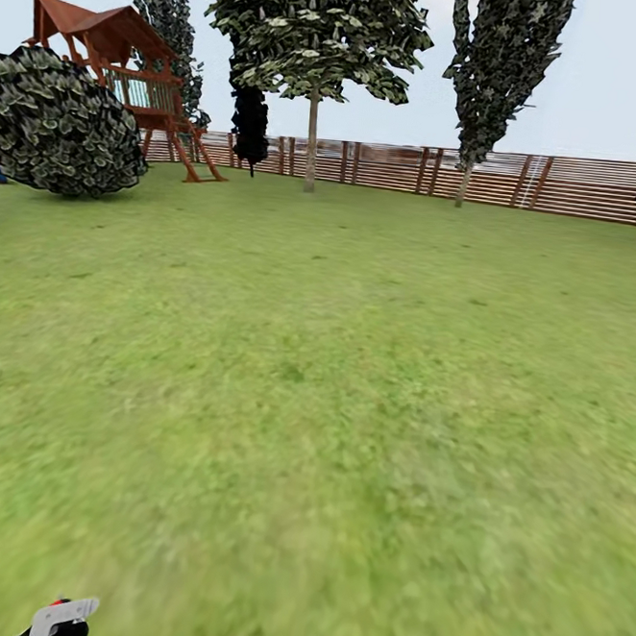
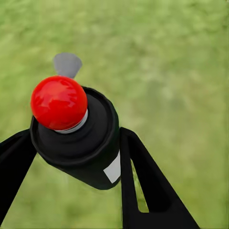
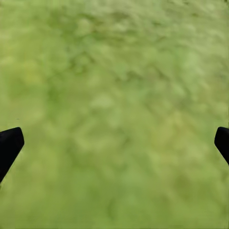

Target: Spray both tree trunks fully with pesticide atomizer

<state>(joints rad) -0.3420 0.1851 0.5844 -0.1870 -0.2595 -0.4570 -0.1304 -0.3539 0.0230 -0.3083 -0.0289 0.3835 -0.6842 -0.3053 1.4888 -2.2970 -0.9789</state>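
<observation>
Left gripper clamps spray bottle, red cap toward camera, long axis along fingers. Right gripper spread wide. Open lawn ahead; fence, two trees upper frame.

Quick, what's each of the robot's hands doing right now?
Left end effector: closed on the spray bottle.
Right end effector: open, holding nothing, over the grass.

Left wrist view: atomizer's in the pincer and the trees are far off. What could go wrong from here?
1. The atomizer sits tilted between the left pincer fingers; driving could shift it.
2. Both trunks stand far off by the fence; spraying from here would likely miss.
</observation>
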